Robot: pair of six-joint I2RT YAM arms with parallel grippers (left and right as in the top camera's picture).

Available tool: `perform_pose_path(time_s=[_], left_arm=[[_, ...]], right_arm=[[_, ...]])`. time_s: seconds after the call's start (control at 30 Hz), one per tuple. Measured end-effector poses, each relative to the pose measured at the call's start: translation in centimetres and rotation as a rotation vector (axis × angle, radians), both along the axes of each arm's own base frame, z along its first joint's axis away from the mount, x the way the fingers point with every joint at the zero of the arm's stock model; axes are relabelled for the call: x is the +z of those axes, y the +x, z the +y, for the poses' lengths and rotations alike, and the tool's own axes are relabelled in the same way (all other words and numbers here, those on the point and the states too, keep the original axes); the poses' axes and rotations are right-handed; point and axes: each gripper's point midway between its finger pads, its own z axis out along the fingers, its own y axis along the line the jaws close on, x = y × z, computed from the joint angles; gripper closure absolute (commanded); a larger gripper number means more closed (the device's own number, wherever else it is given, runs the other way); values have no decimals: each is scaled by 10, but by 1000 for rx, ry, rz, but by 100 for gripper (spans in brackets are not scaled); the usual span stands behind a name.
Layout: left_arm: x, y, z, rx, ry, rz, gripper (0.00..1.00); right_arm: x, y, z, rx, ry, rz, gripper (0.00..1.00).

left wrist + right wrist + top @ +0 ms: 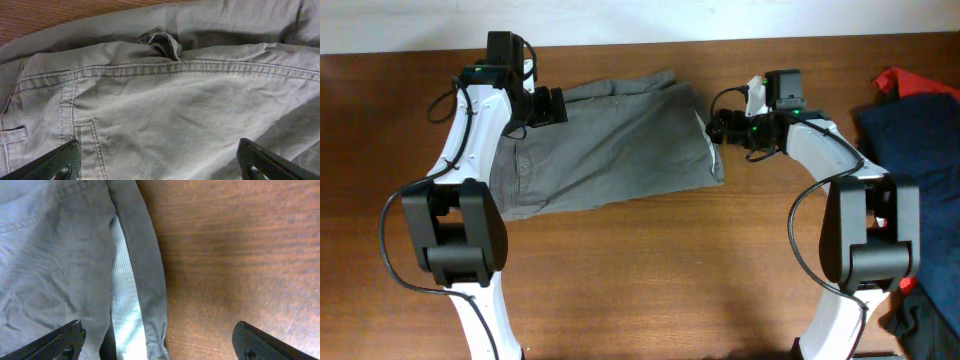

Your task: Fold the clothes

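Overhead first: the clothes (605,140) laid roughly flat on the counter (650,270), reaching from beneath the left end effector (552,105) across to the right end effector (720,128) at the opposite edge; touching there or just above, cannot tell. One arm posted at each end of the garment, probably so as to take opposite edges for a fold. Beyond the right end effector, well apart, a navy garment (910,130) with a red cloth (910,80) behind it, likely set aside as no part of this job. Left wrist next: looking straight down on a stitched seam (200,67) and a puckered fold (162,44) ahead of the fingers (55,162), released and spread wide, only flat cloth below the gap; seemingly placed over this doubled, stitched area because it offers a firmer pinch. Right wrist last: likewise released, spread wide, gripping nothing; beneath one finger and ahead of it, the garment's edge turned back to bare a pale striped lining (125,295); beneath the other, bare wood. Straddling the hem this way, judged a setup for closing on that edge. Not yet folded; no grasp made at either end.
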Motion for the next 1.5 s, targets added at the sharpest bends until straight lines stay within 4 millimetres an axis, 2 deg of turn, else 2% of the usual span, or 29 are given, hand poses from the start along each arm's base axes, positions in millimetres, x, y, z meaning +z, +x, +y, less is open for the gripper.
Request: perform_pose_path(time_s=[0.13,0.27,1.13,1.17,1.3,1.43,1.47,1.5], left_arm=[[0,0,0,0,0,0,1],[0,0,0,0,0,0,1],[0,0,0,0,0,0,1],[0,0,0,0,0,0,1],[0,0,0,0,0,0,1],[0,-1,0,0,0,3,1],[0,-1,0,0,0,5,1],[0,-1,0,0,0,5,1]], right_arm=[[-9,-1,-2,15,35,16,2],[-22,-2,4,47,71,30,2],[-15,-24,61,183,384,121,0],[-15,-26,64,188,390,128,3],[-21,-35,81,214,391,162,38],[-30,-38,83,178,382,209,62],[-32,-37,81,163,376,216,75],[-34,-37,79,152,374,222,82]])
